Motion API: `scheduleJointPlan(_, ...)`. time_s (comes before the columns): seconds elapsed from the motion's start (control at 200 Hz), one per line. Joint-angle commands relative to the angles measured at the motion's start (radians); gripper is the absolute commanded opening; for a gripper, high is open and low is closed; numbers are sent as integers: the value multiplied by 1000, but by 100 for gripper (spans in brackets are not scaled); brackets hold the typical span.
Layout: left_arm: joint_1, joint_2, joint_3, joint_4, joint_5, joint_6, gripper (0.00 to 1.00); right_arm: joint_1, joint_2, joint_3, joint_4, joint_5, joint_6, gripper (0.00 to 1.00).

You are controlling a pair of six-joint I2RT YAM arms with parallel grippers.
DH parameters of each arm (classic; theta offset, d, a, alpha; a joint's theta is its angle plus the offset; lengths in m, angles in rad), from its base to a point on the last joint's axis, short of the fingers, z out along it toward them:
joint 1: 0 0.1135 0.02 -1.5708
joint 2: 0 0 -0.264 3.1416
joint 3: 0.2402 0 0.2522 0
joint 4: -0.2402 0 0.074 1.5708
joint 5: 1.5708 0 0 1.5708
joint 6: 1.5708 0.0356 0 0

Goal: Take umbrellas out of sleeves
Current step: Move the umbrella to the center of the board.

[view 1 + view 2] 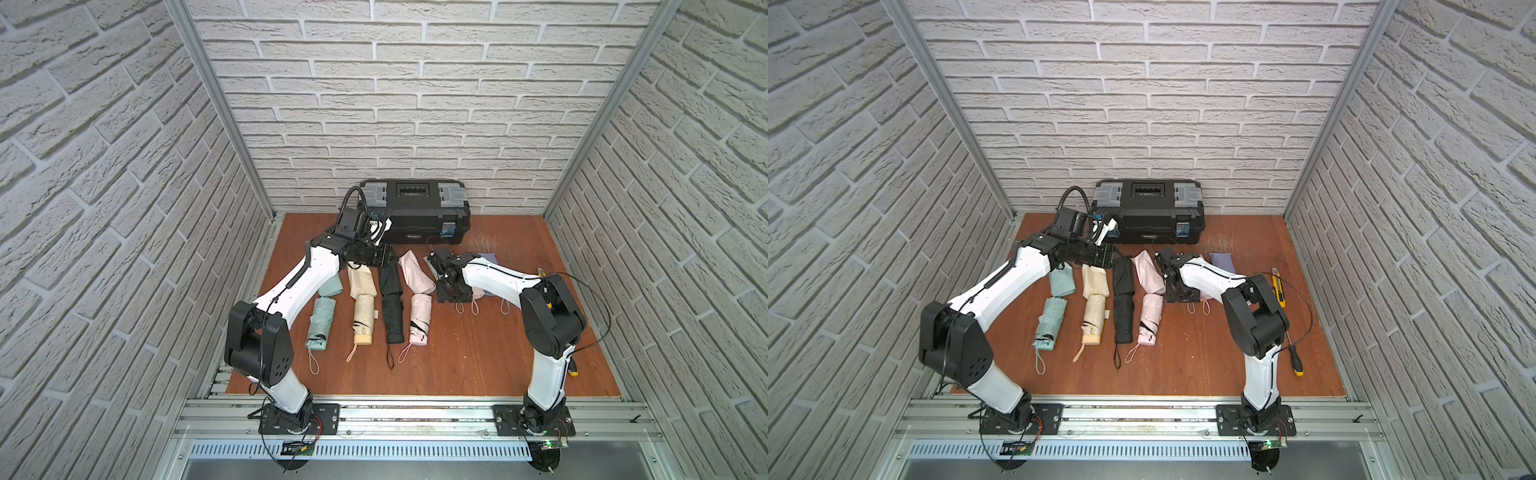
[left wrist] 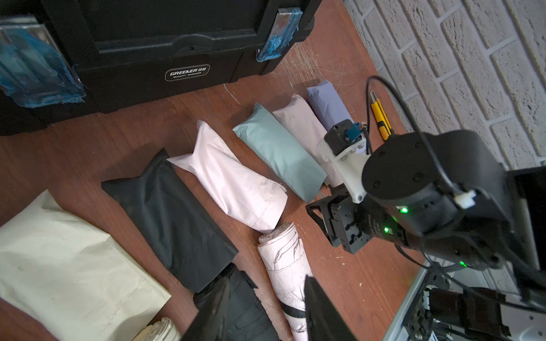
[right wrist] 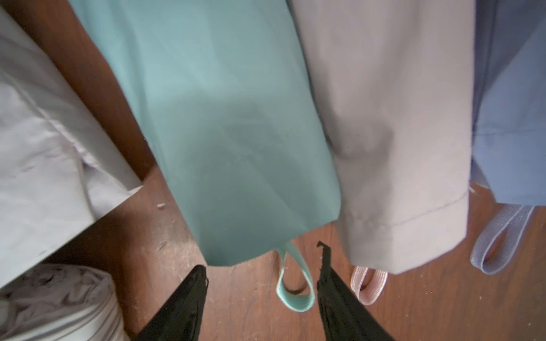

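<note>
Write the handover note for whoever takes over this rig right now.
Left gripper: jaws open, empty, hovering by the empty sleeves.
Right gripper: jaws open, empty, either side of the mint wrist loop at the filled mint sleeve.
Done: mint umbrella, cream umbrella, black umbrella and pink umbrella lie bare in a row, an empty sleeve behind each.
Left: three filled sleeves under the right arm, the mint one, the filled pink sleeve and the lavender sleeve; pull each umbrella out.

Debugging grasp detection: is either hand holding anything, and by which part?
Nothing is held. The right hand is open, its fingers either side of the mint loop but not closed on it. The left hand is open and empty.
</note>
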Motion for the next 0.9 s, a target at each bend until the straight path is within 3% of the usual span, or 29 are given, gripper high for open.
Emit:
scheduleJointPlan(0.0,11,13,6,26,19,-3,43,-9,-7,-8,-6,9,-17,61)
scheduleJointPlan(0.2,15,13,4,24,19,0,43,-11,21,-33,12,-26,-20,55)
scheduleJointPlan(0.28,15,15,4,24,19,0,43,-12,27,-51,25,-37,-15,41)
scheduleJointPlan(0.47,15,25,4,23,18,2,43,-14,27,-72,39,-42,-2,39)
scheduleJointPlan(0.665,15,29,9,20,16,5,43,-20,29,-92,52,-56,8,15)
scheduleJointPlan(0.805,14,23,12,11,15,12,43,-24,25,-109,74,-70,7,3)
scheduleJointPlan(0.895,14,19,10,14,14,12,43,-33,28,-121,98,-92,-3,3)
